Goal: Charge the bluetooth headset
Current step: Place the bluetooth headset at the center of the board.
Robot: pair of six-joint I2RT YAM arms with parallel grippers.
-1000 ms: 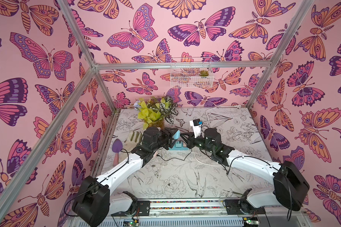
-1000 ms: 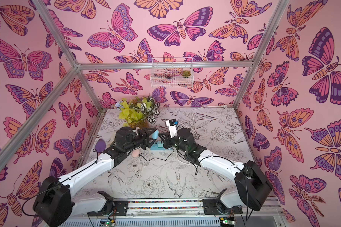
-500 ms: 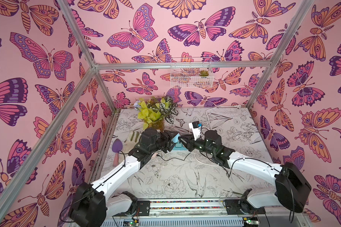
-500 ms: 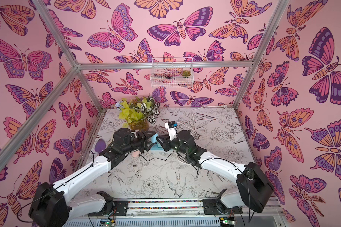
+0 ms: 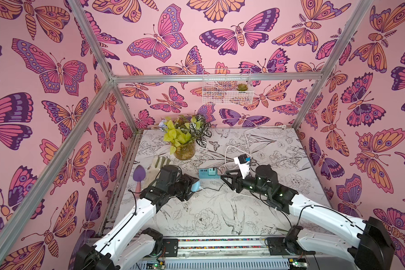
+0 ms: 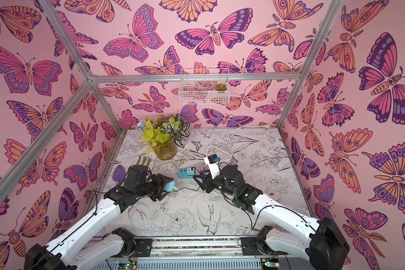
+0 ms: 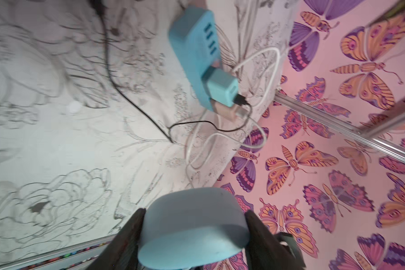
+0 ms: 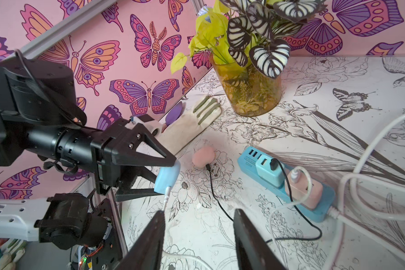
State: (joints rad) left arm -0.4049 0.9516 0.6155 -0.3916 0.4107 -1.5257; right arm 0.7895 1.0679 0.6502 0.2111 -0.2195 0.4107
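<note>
The power strip [image 5: 209, 174] is lying near the middle of the bench [image 5: 197, 215]. The plant jar [image 5: 184, 152] is standing behind it, to the left. The glove [image 5: 159, 163] is lying left of the jar, and the trowel [image 5: 139, 174] is lying just left of the glove. The headset case [image 8: 168, 177] is sitting in the left end effector [image 5: 194, 187], front-left of the strip. The right end effector [image 5: 226, 181] is hovering front-right of the strip. A wire basket [image 5: 225, 92] is hanging on the rear wall.

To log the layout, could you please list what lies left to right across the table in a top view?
Purple garden trowel, cream work glove, light-blue rounded case, blue power strip, right gripper.
</note>
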